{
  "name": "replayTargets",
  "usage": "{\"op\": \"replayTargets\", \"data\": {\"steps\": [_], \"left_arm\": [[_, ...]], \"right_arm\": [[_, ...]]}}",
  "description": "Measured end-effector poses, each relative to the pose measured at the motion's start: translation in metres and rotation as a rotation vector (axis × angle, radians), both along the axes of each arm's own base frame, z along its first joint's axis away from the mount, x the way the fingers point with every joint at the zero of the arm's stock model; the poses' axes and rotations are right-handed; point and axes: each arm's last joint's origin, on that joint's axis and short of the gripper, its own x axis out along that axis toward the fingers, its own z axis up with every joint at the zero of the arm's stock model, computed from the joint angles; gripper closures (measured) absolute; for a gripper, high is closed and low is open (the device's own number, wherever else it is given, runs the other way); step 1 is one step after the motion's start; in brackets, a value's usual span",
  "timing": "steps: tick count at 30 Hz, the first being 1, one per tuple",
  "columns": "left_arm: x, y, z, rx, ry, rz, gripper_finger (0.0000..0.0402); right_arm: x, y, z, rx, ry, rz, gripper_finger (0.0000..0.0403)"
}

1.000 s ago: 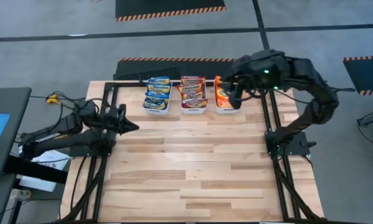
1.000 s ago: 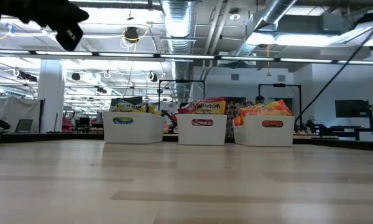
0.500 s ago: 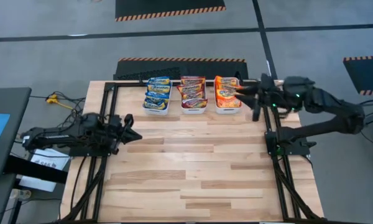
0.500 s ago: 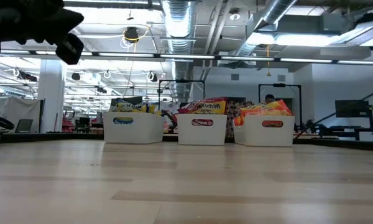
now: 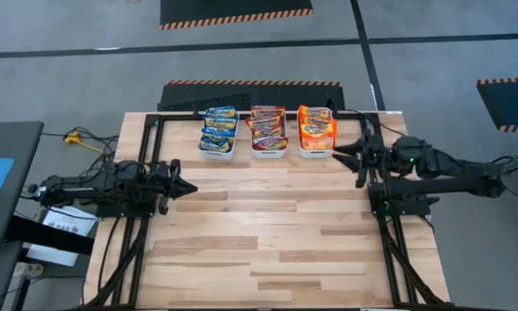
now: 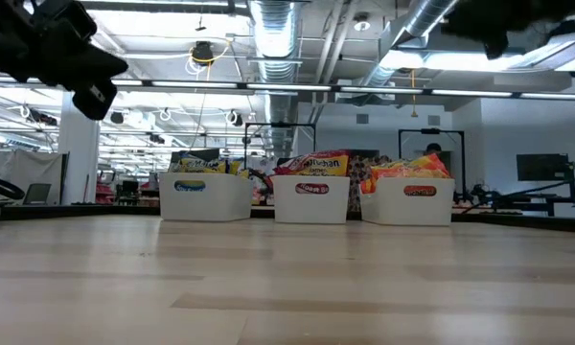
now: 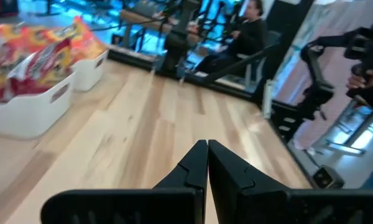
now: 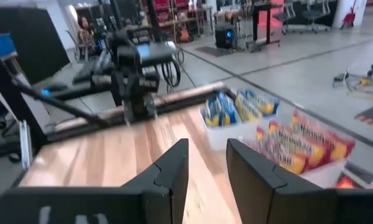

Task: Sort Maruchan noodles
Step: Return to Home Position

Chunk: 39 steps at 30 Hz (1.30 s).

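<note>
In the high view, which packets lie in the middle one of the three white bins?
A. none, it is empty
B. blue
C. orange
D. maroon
D: the middle bin holds the maroon packets, while the blue packets and the orange packets lie to either side of it.

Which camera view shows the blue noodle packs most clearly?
The high view: from above, the blue noodle packs lie uncovered in their white bin. The low view shows only their tops, the right wrist view a slanted glimpse, the left wrist view nothing.
</note>
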Motion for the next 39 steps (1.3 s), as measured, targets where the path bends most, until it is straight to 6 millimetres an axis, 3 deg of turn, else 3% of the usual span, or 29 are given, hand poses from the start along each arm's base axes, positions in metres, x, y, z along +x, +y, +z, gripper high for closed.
{"op": "replayTargets", "data": {"steps": [9,14,20,28,39], "left_arm": [[-0.004,0.002,0.002,-0.050,-0.032,0.063,0.0400],[-0.004,0.002,0.005,-0.049,-0.060,0.065,0.0400],[-0.004,0.002,0.004,-0.045,-0.056,0.090,0.0400],[-0.004,0.003,0.001,-0.184,-0.020,0.130,0.0400],[-0.004,0.003,-0.002,0.037,0.012,0.130,0.0400]], "right_arm": [[-0.019,0.002,-0.062,0.055,-0.011,-0.005,0.0269],[-0.033,0.003,-0.077,0.036,-0.106,-0.002,0.0269],[-0.027,0.002,-0.098,0.037,-0.001,-0.014,0.0269],[-0.019,0.001,-0.133,0.065,0.059,-0.022,0.0269],[-0.018,0.000,-0.133,0.077,0.033,-0.028,0.0269]]}}
